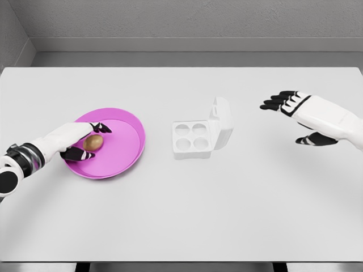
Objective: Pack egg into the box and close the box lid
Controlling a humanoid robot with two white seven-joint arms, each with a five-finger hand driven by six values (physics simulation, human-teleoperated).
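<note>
White table [181,215] bears a pink plate [127,127] where the left hand [71,139] fingers [101,127] curl around the brown egg [93,142].

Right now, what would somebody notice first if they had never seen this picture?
The bright pink plate at the table's left stands out first, with the left hand wrapped around a brown egg on it. In the middle sits a white egg box with its lid up and all four cups empty. The right hand hovers open at the far right.
</note>
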